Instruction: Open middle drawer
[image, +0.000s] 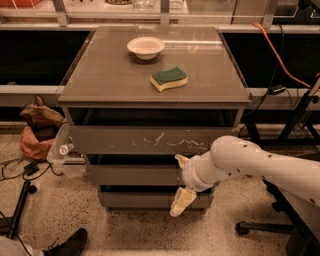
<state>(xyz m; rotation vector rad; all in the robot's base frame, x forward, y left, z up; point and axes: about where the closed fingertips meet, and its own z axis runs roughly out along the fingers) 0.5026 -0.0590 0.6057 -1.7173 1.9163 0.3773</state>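
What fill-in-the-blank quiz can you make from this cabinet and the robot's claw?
1. On the cabinet top, the sponge lies nearer the camera than the white ____.
2. The scratched drawer front sits directly ____ the middle drawer.
3. The claw hangs in front of the middle drawer, its fingers ____ and holding nothing.
Missing words: bowl; above; open.
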